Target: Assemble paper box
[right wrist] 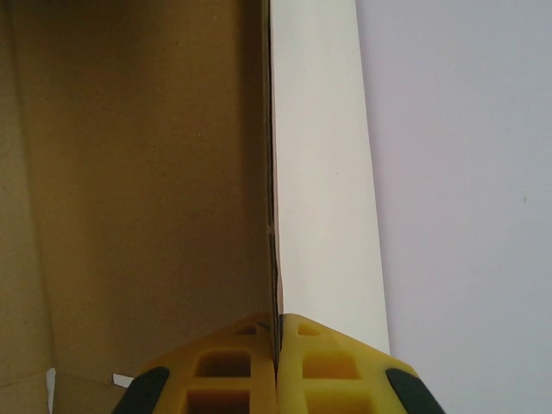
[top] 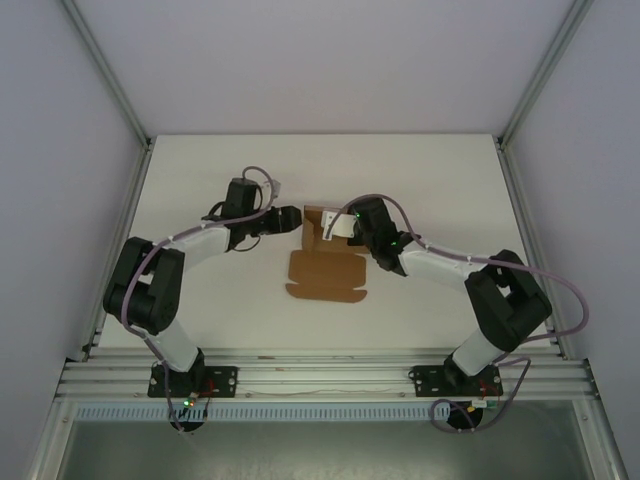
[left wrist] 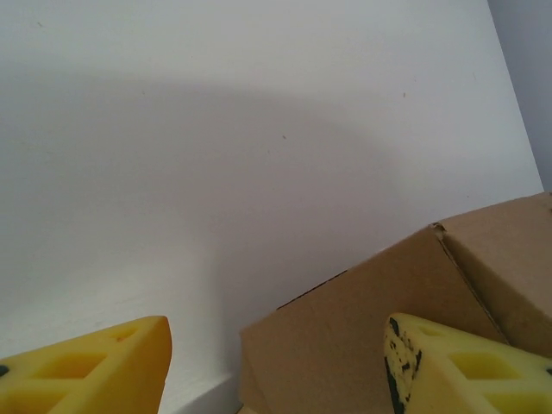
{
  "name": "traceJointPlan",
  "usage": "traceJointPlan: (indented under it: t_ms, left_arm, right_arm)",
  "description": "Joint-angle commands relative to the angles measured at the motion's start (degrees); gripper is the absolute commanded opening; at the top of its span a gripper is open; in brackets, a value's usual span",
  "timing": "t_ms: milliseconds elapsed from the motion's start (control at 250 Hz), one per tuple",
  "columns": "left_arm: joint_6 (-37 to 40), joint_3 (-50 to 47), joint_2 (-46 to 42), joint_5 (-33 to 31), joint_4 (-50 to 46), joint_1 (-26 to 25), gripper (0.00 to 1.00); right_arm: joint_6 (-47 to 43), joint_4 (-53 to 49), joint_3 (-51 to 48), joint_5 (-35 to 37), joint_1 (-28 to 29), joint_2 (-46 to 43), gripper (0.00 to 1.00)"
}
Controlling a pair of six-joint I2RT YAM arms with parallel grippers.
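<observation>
Brown kraft paper box (top: 325, 270), partly folded, near flap flat.

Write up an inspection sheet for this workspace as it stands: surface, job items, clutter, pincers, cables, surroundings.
Surface: white table, matte, only faint specks.
Job's things: paper box, brown cardboard, partly folded; near flaps lie flat and the far part is raised.
Clutter: nothing seen.
Grippers: left pincer open beside a raised cardboard panel, gripping nothing. Right pincer shut on the thin edge of a box panel.
Cables: grey cables looped along both arms, none lying on the box.
Surroundings: aluminium frame posts and plain pale walls.
</observation>
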Motion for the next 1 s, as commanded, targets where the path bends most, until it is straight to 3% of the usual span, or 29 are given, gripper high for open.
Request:
traceJointPlan:
  t_ms: [0, 192, 448, 616, 847, 999]
  left_arm:
    - [1.9, -2.6, -0.3, -1.0, 3.7, -0.5, 0.66]
    - [4.9, -7.0, -1.9, -6.0, 5.4, -1.8, 0.66]
    - [5.2, -13.6, -6.3, -7.1, 11.6, -1.9, 0.66]
    - [5.3, -11.9, -7.7, -9.9, 10.4, -2.0, 0.66]
    - [9.2, -11.3, -7.3, -6.2, 14.4, -2.0, 0.72]
    - [11.1, -8.6, -4.4, -9.2, 14.5, -2.5, 0.72]
  right_arm:
    - [-1.6, -1.1, 1.8, 1.5, 0.5, 0.2, 0.00]
    - [-8.6, 3.0, 0.2, 5.0, 1.2, 2.3, 0.00]
    - [-13.9, 12.1, -1.7, 6.1, 1.9, 2.2, 0.00]
    - [-16.9, 15.7, -1.8, 6.2, 2.0, 3.8, 0.00]
    - [-18.1, 23.6, -1.0, 7.4, 2.0, 6.8, 0.00]
    - [-17.3, 24.4, -1.6, 5.2, 2.0, 8.3, 0.00]
